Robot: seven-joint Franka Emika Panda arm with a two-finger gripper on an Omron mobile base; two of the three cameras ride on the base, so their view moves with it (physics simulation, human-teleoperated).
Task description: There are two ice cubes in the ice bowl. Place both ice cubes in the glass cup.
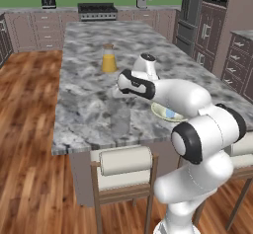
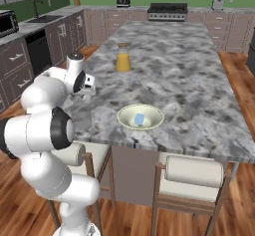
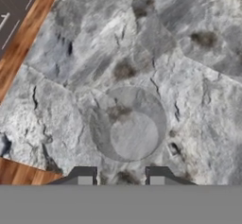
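Observation:
The glass cup (image 3: 127, 124) stands on the marble island and I look straight down into it; I see no cube inside. From the left base view the glass cup (image 1: 120, 119) is faint, near the front edge. My gripper (image 3: 121, 178) hangs above its near rim, fingertips apart with nothing visible between them. It shows too as the gripper (image 1: 116, 92) left of the bowl and as the gripper (image 2: 86, 97). The ice bowl (image 2: 155, 115) sits to the right with one light-blue ice cube (image 2: 139, 119) in it. My forearm partly covers the ice bowl (image 1: 159, 111). The other ice cube is out of view.
A lidded jar of orange liquid (image 1: 108, 58) stands farther back on the island (image 2: 189, 70). Two cushioned stools (image 2: 191, 173) are tucked under the island's front edge. Wood floor lies to the left, with cabinets and a stove along the back wall.

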